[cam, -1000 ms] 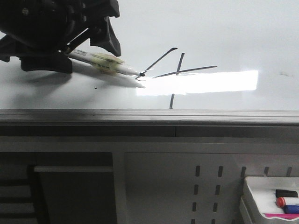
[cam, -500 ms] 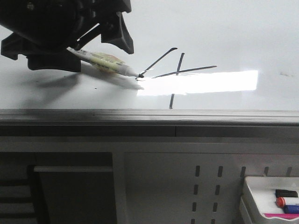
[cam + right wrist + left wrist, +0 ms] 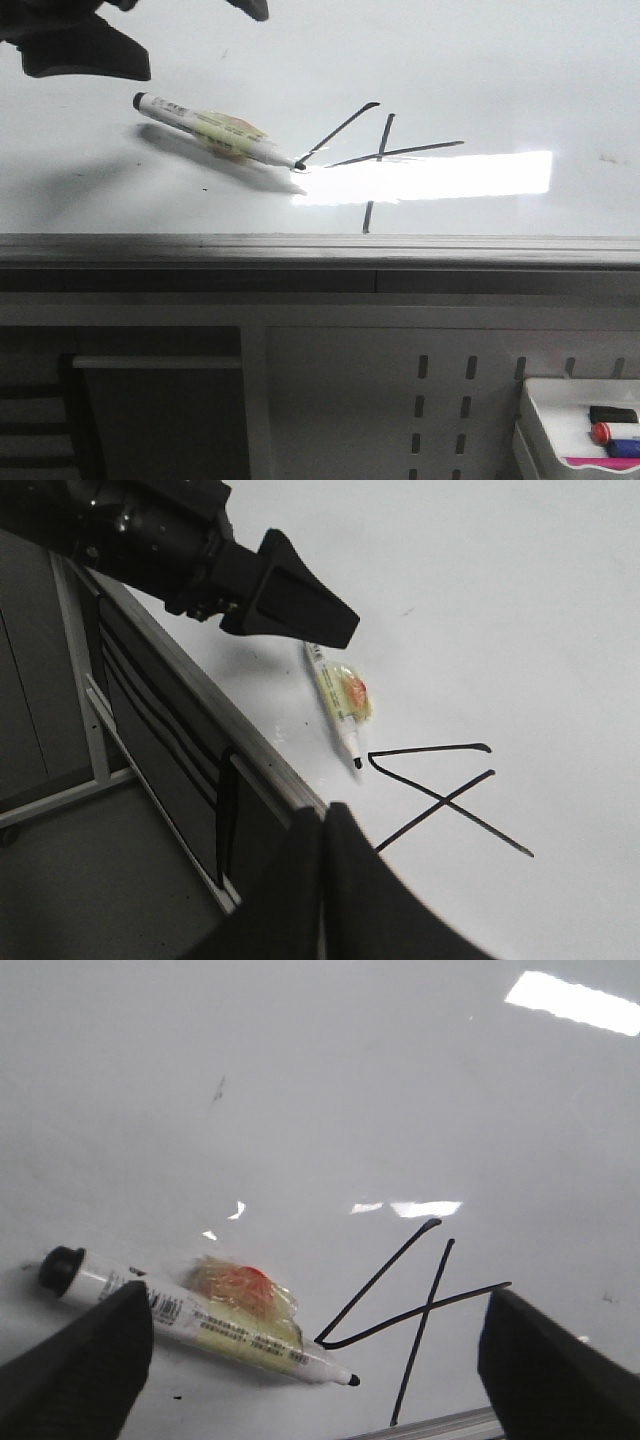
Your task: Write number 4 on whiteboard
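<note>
From my station I see the large flat glossy white whiteboard (image 3: 500, 70) with its grey metal edge strip filling most of the front view, a bright strip of glare lying across it. Below its edge stands a pale perforated metal panel (image 3: 340, 400), and at the lower right corner sits a small white tray (image 3: 545, 420) holding black, red and blue markers. The left arm's black pincer (image 3: 320, 1380) hangs above the board with its two dark fingers (image 3: 75, 1365) spread wide apart, gripping nothing; in the front view only part of it shows at the upper left. The right arm's black pincer (image 3: 322, 880) has its fingers pressed together with nothing visible between them, and it sits near the board's edge. The number 4 (image 3: 385, 150), drawn in thin black marker strokes as a slanted line, a long crossbar and an upright line, lies on the board between the left pincer's spread fingers in the wrist view, apart from both. A white marker pen (image 3: 215, 132) with a black end cap and a yellowish wrap round its barrel lies flat on the board, its black tip just beside the corner where the slanted stroke meets the crossbar.
</note>
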Controlling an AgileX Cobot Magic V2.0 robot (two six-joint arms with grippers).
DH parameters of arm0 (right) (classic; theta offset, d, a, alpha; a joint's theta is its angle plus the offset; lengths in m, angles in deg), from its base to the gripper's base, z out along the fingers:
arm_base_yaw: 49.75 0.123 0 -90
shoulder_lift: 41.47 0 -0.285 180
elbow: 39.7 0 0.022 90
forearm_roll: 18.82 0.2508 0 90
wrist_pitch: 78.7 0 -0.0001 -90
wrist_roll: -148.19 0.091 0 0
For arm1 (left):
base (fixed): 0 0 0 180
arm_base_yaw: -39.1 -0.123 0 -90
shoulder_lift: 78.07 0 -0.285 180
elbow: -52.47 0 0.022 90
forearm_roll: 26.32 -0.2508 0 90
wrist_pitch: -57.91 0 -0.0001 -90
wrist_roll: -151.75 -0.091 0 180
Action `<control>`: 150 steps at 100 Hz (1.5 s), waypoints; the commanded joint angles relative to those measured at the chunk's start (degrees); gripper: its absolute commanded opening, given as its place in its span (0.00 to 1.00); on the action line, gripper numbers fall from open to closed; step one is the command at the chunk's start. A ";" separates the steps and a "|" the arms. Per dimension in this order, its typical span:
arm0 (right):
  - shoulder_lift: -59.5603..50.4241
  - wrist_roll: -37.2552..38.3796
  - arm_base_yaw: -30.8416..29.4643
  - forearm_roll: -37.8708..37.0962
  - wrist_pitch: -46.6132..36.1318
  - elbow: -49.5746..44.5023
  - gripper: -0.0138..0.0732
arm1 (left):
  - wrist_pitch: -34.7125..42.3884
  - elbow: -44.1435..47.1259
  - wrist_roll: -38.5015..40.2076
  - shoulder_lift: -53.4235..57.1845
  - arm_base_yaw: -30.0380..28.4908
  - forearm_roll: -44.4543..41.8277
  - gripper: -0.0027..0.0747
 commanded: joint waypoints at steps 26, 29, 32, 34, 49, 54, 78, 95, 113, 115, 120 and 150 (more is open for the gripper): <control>-1.74 -0.24 -0.40 0.49 -2.76 1.58 0.08 | -0.34 2.10 -0.14 14.11 0.46 -3.51 0.77; -2.20 -0.24 -0.40 0.49 -2.51 1.58 0.08 | -0.26 2.94 -0.14 15.64 0.46 -3.92 0.74; -2.75 -0.24 -0.40 0.49 -2.26 1.58 0.08 | -0.26 4.03 -0.14 17.54 0.46 -4.13 0.70; -3.19 -0.24 -0.40 0.39 -2.26 1.58 0.08 | -0.26 4.47 -0.14 18.33 0.46 -4.30 0.69; -7.32 -0.24 -0.40 0.39 -2.07 0.75 0.08 | -0.63 10.29 -0.19 27.32 0.46 -7.13 0.46; -9.37 -0.24 -0.40 -0.20 -1.43 -0.23 0.08 | -0.63 12.36 -0.19 30.41 0.46 -7.85 0.39; -22.28 -0.24 -0.40 -0.97 0.39 -8.69 0.08 | -4.09 21.24 -0.19 44.05 0.46 -9.66 0.01; -31.06 -0.24 -0.40 -0.97 0.77 -10.82 0.08 | -7.12 25.12 -0.19 49.77 0.46 -9.66 0.01; -34.76 -0.24 -0.40 -0.97 0.77 -10.82 0.08 | -9.58 25.90 -0.19 51.34 0.46 -8.77 0.01; -34.76 -0.24 -0.40 -0.97 0.66 -10.82 0.08 | -9.65 25.90 -0.19 51.34 0.46 -8.77 0.01; -34.76 -0.24 -0.40 -0.97 0.66 -10.82 0.08 | -9.65 25.90 -0.19 51.34 0.46 -8.77 0.01; -34.76 -0.24 -0.40 -0.97 0.66 -10.82 0.08 | -9.65 25.90 -0.19 51.34 0.46 -8.77 0.01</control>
